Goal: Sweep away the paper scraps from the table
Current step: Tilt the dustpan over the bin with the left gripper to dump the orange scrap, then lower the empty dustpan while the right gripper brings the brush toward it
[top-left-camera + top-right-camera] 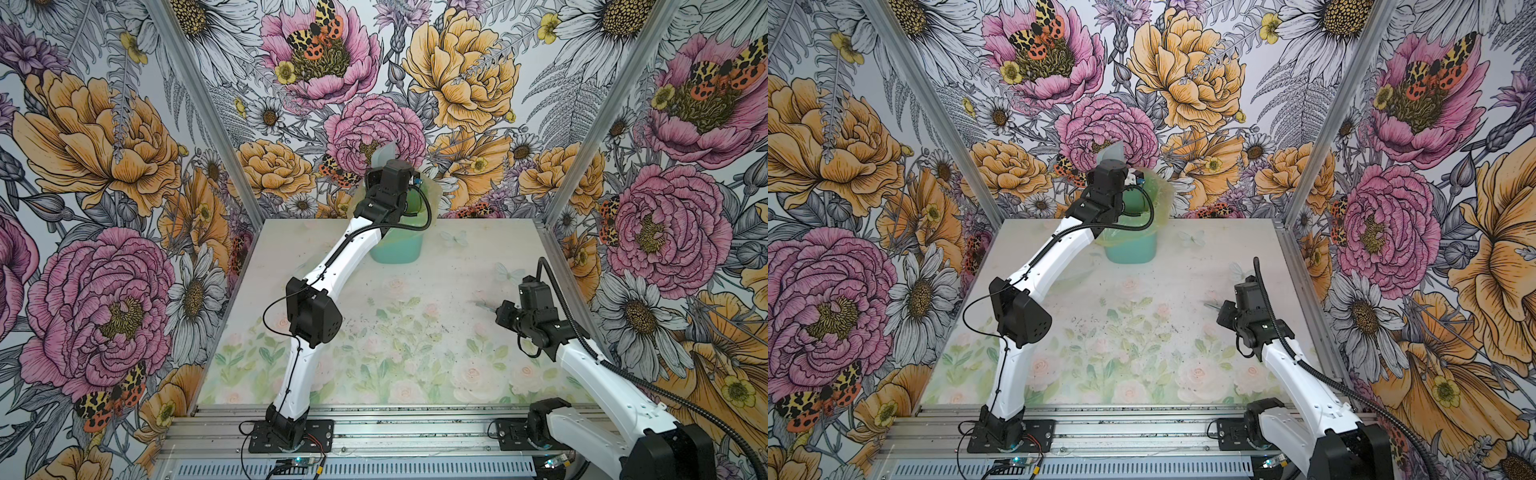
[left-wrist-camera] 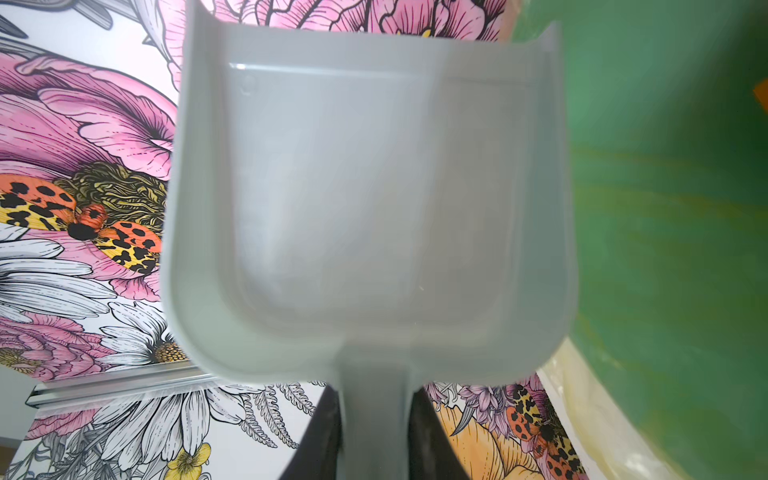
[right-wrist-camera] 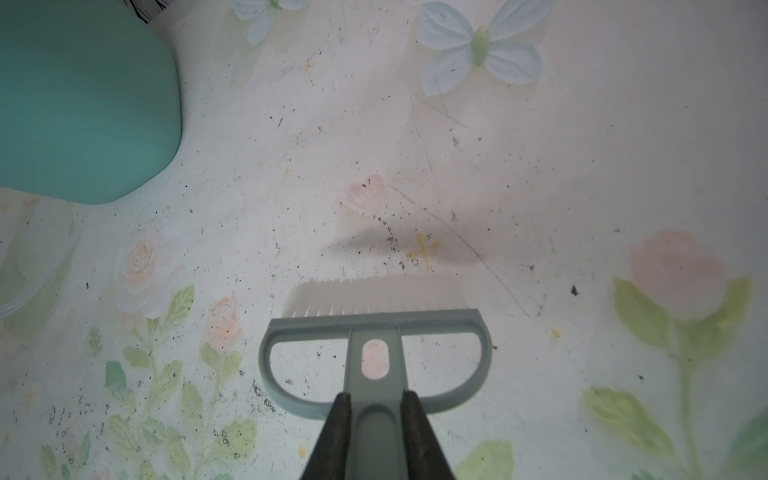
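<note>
My left gripper (image 2: 373, 395) is shut on the handle of a grey-blue dustpan (image 2: 365, 187), raised at the back of the table (image 1: 436, 282). The pan (image 1: 384, 154) stands tipped up beside the mouth of the green bin (image 1: 397, 249), and its inside is bare. On the right, my right gripper (image 3: 376, 399) is shut on the handle of the matching brush (image 3: 376, 328), whose pale bristles hang just over the table (image 3: 582, 166). In a top view the brush (image 1: 1212, 305) points left from the gripper. No paper scraps show on the table. A small orange bit (image 2: 762, 97) shows inside the bin.
The bin (image 1: 1131, 249) has a yellowish plastic liner and stands at the back centre against the floral wall. Fine dark specks (image 1: 374, 324) dot the table's middle. Metal rails (image 1: 374, 432) run along the front edge, where both arm bases are mounted.
</note>
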`<action>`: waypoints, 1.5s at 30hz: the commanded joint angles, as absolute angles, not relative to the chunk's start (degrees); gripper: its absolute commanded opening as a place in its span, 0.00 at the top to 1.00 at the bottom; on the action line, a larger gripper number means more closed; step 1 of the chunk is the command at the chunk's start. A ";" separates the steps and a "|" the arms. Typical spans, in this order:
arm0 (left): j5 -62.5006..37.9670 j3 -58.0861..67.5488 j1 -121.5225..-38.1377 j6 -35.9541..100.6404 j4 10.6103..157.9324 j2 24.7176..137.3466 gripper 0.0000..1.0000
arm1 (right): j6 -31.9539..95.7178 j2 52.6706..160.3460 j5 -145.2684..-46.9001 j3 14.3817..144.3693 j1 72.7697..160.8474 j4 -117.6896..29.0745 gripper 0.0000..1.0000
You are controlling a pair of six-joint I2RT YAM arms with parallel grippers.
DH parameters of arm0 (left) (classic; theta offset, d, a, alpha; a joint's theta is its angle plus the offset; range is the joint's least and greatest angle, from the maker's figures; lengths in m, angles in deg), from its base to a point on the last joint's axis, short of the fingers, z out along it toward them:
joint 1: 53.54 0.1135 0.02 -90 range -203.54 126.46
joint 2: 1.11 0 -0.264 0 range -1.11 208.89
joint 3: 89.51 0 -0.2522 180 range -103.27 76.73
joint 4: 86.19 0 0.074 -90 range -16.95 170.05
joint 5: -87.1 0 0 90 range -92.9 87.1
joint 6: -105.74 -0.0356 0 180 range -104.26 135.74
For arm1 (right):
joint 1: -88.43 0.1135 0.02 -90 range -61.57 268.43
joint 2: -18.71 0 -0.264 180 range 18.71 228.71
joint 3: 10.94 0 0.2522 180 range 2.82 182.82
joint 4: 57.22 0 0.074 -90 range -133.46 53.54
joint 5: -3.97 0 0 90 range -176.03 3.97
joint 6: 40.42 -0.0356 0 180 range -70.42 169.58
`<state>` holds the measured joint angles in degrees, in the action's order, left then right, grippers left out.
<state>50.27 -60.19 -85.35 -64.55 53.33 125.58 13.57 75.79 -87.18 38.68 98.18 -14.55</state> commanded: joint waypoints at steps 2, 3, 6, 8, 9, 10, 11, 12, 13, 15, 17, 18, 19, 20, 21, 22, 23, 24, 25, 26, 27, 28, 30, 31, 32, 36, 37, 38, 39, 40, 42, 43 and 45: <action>49.79 -60.99 -85.23 -57.47 54.62 120.95 1.00 | 13.93 74.78 -86.30 38.79 97.92 -15.95 0.98; 48.68 -61.07 -85.34 -55.10 53.53 120.10 1.00 | 14.20 74.83 -86.19 38.94 97.92 -15.90 0.99; 43.51 -61.29 -85.53 -45.73 48.69 117.37 1.00 | 15.09 74.80 -85.73 39.81 97.90 -15.90 0.99; 39.99 -60.49 -85.77 -39.88 46.25 115.08 1.00 | 15.99 75.12 -85.15 41.01 97.91 -15.86 0.99; 38.74 -59.73 -85.94 -37.75 45.70 114.10 1.00 | 16.25 75.35 -84.88 41.66 97.92 -15.86 0.99; 37.30 -58.81 -86.28 -35.56 45.01 113.02 1.00 | 16.59 75.71 -84.48 42.47 97.79 -15.86 0.99; 35.98 -57.72 -86.63 -33.54 44.47 111.94 1.00 | 16.95 76.19 -84.08 43.44 97.80 -15.79 0.98; 34.94 -56.57 -87.12 -32.17 44.11 111.04 1.00 | 17.48 76.72 -83.78 44.41 97.75 -15.84 0.98; 33.97 -54.98 -87.73 -30.79 44.02 110.02 1.00 | 17.99 77.46 -83.35 45.62 97.67 -15.86 0.98; 32.35 -52.00 -88.88 -27.86 43.76 108.33 1.00 | 19.03 78.96 -83.22 47.84 97.39 -15.73 0.98; 29.01 -48.57 -90.40 -24.90 43.40 106.59 1.00 | 19.58 80.87 -83.30 50.29 96.84 -15.71 0.98; 27.02 -46.50 -91.17 -23.84 43.40 105.72 1.00 | 19.74 81.89 -83.75 51.73 96.49 -15.64 0.98; 25.46 -44.59 -92.11 -22.64 43.41 105.27 1.00 | 19.94 82.91 -84.58 53.10 96.08 -15.45 0.98; 24.24 -43.50 -92.71 -21.68 43.45 105.07 1.00 | 20.02 83.69 -85.20 54.23 95.71 -15.29 0.98; 23.23 -42.78 -93.58 -20.47 43.48 105.12 1.00 | 19.90 84.68 -86.06 55.55 95.22 -15.08 0.98; 22.30 -41.89 -94.42 -19.47 43.47 105.26 1.00 | 19.87 85.46 -87.36 56.88 94.55 -14.99 0.98; 21.97 -41.04 -95.23 -18.78 43.55 105.49 1.00 | 19.89 86.28 -88.74 58.17 94.03 -14.77 0.98; 21.78 -40.53 -95.95 -17.49 43.62 105.89 1.00 | 19.87 86.90 -89.87 58.95 93.46 -14.37 0.98; 20.66 -40.03 -96.63 -16.39 43.54 106.28 1.00 | 19.88 87.69 -91.17 60.23 92.76 -13.81 0.98; 19.52 -39.12 -97.13 -15.74 43.70 106.46 1.00 | 19.92 88.24 -92.68 61.08 92.13 -13.32 0.98; 18.50 -38.39 -97.75 -15.06 44.07 106.99 1.00 | 19.85 88.80 -94.51 61.88 91.19 -12.86 0.98; 17.89 -38.00 -98.21 -14.24 44.04 107.57 1.00 | 19.75 89.26 -96.72 62.51 90.17 -12.62 0.98; 17.02 -37.80 -98.75 -12.90 44.02 108.89 1.00 | 19.27 89.68 -100.41 63.09 88.29 -12.56 0.98; 16.26 -37.48 -98.96 -12.47 44.04 109.37 1.00 | 19.17 89.71 -101.99 63.19 87.42 -12.52 0.98; 15.87 -37.34 -99.04 -12.05 44.10 109.81 1.00 | 19.05 89.72 -103.29 63.20 86.62 -12.52 0.98; 14.16 -36.18 -99.16 -9.94 44.10 110.77 1.00 | 18.92 89.92 -109.02 62.61 84.50 -12.52 0.98; 13.39 -35.52 -99.23 -9.46 44.10 110.70 1.00 | 19.00 90.01 -110.14 62.22 84.22 -12.54 0.98; 12.22 -34.66 -99.16 -9.39 44.15 110.43 1.00 | 18.96 90.06 -110.91 61.80 84.00 -12.52 0.98; 11.61 -33.89 -99.24 -9.13 44.27 110.29 1.00 | 19.17 90.09 -111.36 61.35 83.95 -12.49 0.98; 11.37 -32.81 -99.24 -8.84 44.59 109.93 1.00 | 19.23 90.24 -112.00 60.91 83.93 -12.52 0.98; 11.17 -30.91 -99.13 -8.29 44.94 109.48 1.00 | 19.39 90.66 -113.44 60.00 83.81 -12.52 0.98; 11.17 -29.87 -99.15 -7.76 45.13 109.24 1.00 | 19.34 90.95 -114.39 59.56 83.83 -12.52 0.98; 11.08 -27.43 -99.19 -6.48 45.65 108.63 1.00 | 19.36 91.59 -116.03 58.83 83.85 -12.61 0.98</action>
